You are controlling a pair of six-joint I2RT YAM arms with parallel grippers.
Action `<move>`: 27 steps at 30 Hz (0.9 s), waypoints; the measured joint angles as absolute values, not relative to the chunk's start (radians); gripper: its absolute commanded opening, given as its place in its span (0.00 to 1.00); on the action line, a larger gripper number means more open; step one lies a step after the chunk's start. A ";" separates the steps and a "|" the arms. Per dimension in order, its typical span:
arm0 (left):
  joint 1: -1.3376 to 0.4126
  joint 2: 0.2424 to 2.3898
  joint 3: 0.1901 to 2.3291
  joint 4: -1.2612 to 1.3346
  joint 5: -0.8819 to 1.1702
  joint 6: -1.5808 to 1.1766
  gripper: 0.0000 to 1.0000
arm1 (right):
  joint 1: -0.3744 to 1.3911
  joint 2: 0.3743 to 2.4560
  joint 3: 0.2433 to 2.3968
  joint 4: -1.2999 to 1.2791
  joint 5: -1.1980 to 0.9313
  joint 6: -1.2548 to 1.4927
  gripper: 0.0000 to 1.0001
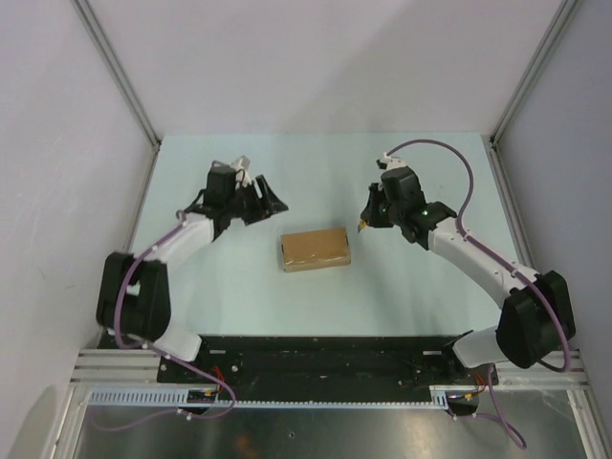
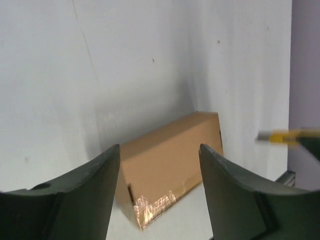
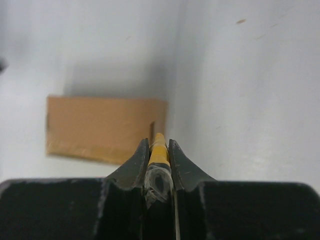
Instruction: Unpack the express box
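Express box [image 1: 314, 250], desk [image 1: 421, 296] centre: closed, nothing unpacked. Left tool [image 1: 268, 203], 10 o'clock: spread, empty. Right tool [image 1: 366, 222], 2 o'clock: pinching utility knife [image 3: 159, 150]. Opening and emptying remain.

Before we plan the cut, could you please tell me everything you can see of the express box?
The express box is a small, flat, plain brown cardboard carton, closed, with glossy clear tape along one long edge. It lies flat in the middle of the pale table. The open left pincer faces it without touching; the utility knife in the right pincer points at its right end, contact unclear.
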State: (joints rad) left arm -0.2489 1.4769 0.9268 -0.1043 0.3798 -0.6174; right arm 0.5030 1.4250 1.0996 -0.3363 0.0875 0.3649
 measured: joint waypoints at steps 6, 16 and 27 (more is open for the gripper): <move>-0.237 1.728 1.105 -0.117 0.424 -0.574 0.62 | 0.564 1.378 1.100 -0.435 -0.104 0.369 0.00; -0.234 1.840 1.099 -0.186 0.529 -0.568 0.50 | 0.574 1.468 1.088 -0.500 -0.263 0.373 0.00; -0.234 1.818 1.007 -0.192 0.554 -0.574 0.43 | 0.581 1.605 1.083 -0.483 -0.251 0.364 0.00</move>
